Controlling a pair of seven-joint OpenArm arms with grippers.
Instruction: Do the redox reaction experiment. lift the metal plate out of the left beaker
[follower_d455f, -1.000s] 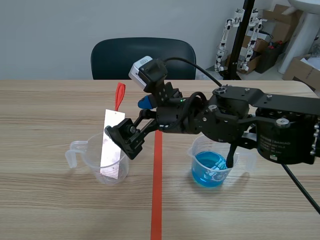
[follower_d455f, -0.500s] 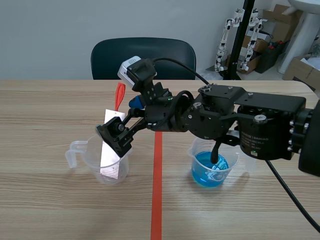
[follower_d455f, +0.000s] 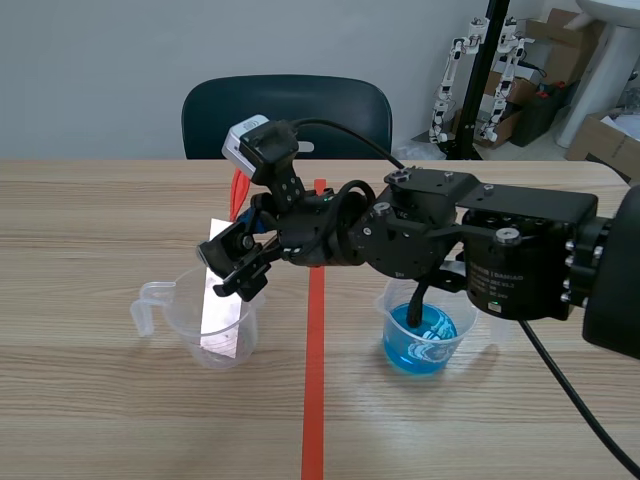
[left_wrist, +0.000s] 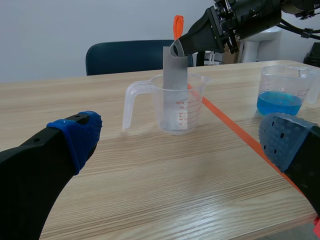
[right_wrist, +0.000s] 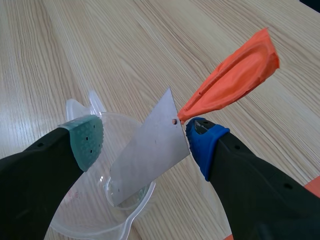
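Note:
The grey metal plate (follower_d455f: 222, 300) stands tilted in the clear left beaker (follower_d455f: 180, 322), with an orange-red tag (follower_d455f: 238, 192) tied to its top corner. My right gripper (follower_d455f: 236, 262) reaches across the middle and straddles the plate's upper part. In the right wrist view the plate (right_wrist: 150, 155) lies between my open right gripper's (right_wrist: 145, 142) fingers: the blue pad (right_wrist: 204, 145) is at the plate's holed corner, while the green pad (right_wrist: 84, 139) stands apart from it. The left gripper (left_wrist: 182, 140) is open and empty, well short of the beaker (left_wrist: 172, 107).
A second beaker (follower_d455f: 420, 335) with blue liquid stands right of the red tape line (follower_d455f: 314, 400), under my right arm. A dark chair (follower_d455f: 285, 115) is behind the table's far edge. Boxes and a stand are at the back right.
My right arm has swung left and its gripper has moved with it, from beside the plate to around its upper part. The plate still stands in the beaker.

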